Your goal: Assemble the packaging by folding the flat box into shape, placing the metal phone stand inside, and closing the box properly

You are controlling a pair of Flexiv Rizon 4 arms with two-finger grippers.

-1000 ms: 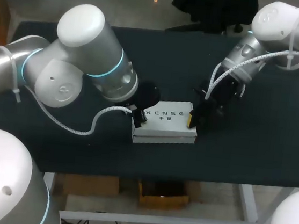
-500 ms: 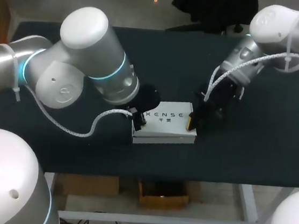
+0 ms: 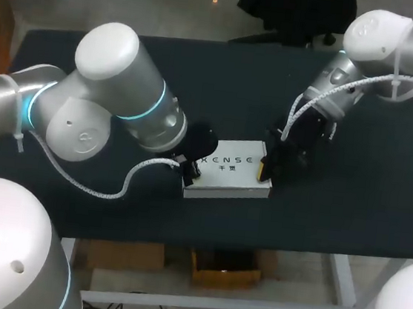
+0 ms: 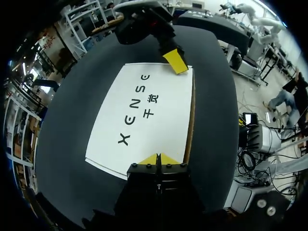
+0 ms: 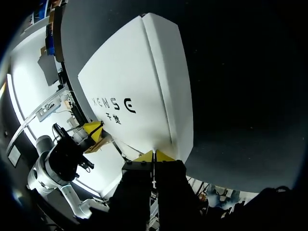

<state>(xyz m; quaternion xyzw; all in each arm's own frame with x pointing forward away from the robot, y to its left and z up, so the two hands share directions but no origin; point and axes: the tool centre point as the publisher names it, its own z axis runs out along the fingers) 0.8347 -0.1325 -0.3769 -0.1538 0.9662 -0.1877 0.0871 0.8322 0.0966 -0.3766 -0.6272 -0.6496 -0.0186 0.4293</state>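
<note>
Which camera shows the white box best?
The left wrist view: the white box shows nearly its whole top, close up. The head view shows it small; the right wrist view, its top and one side, slanted.

The left arm [image 3: 111, 76] has swung its elbow slightly toward the near edge of the table.

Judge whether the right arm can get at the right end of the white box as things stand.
Probably yes. The right gripper sits right at that end of the box, with nothing between them. The left gripper is at the opposite end, so it does not seem to block the way.
</note>
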